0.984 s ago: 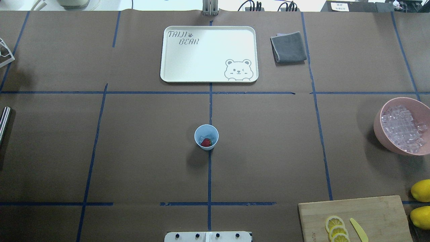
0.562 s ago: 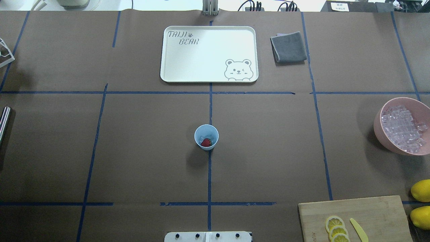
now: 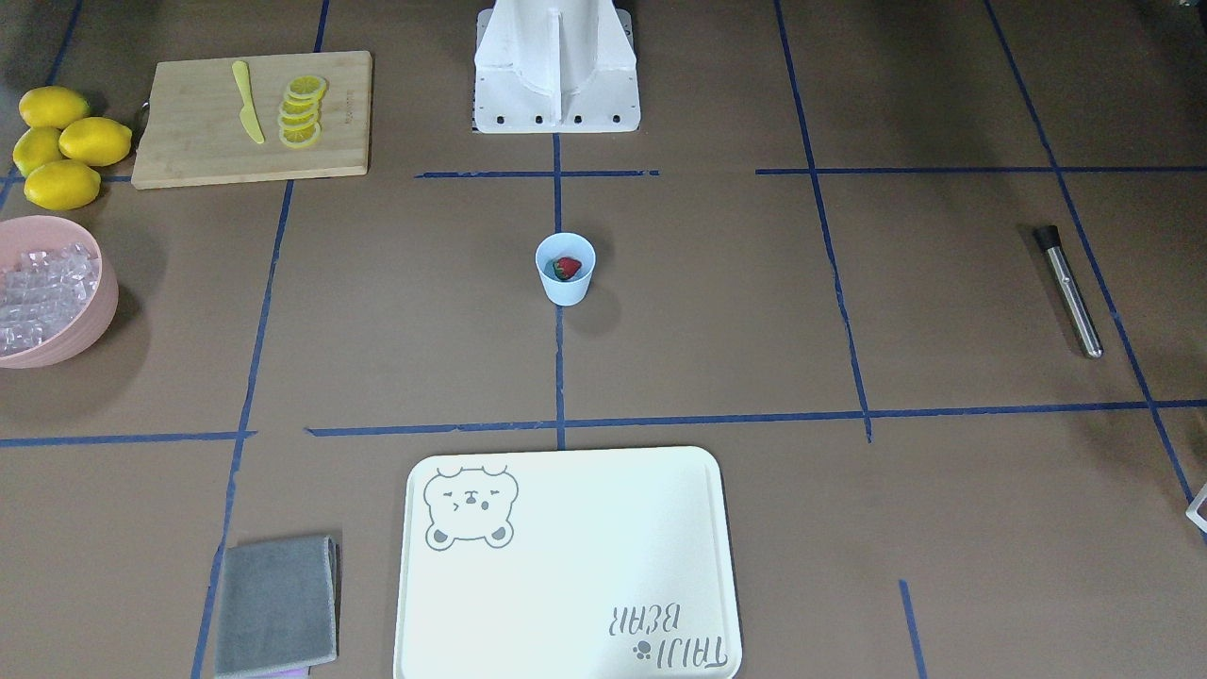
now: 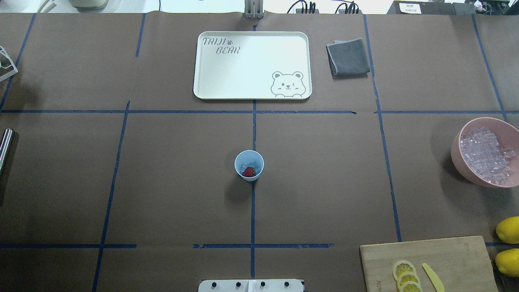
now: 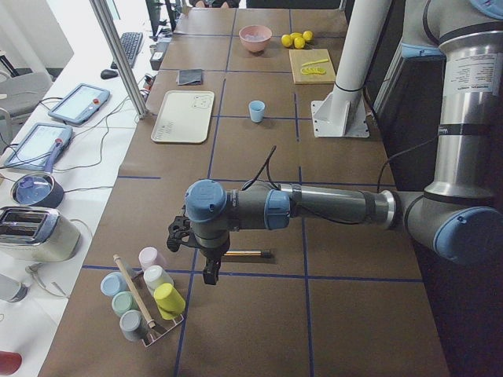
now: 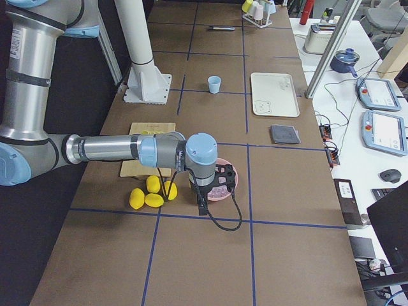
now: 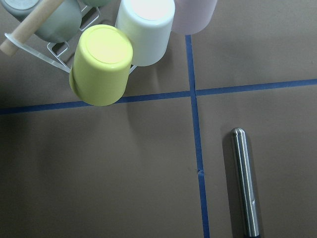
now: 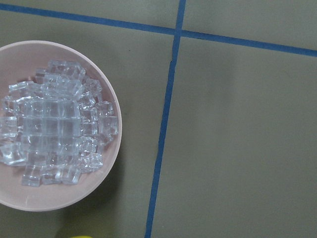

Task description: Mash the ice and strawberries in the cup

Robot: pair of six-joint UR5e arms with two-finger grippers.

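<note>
The tapered pale-blue plastic cup [image 4: 249,165] holds a red strawberry [image 4: 249,172] and what look like glassy ice cubes [image 4: 243,166], well apart from both grippers. The left gripper [image 5: 208,272] hangs beside a smooth steel muddler [image 7: 245,183], the right gripper [image 6: 202,205] above a round pink bowl [image 8: 74,198]. I cannot tell whether either gripper's fingers are apart or together.

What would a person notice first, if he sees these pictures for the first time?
Probably the small pale-blue plastic cup alone at the centre of the table, with a red strawberry inside. Next, the pink round bowl heaped with clear ice cubes at the robot's right edge.
</note>
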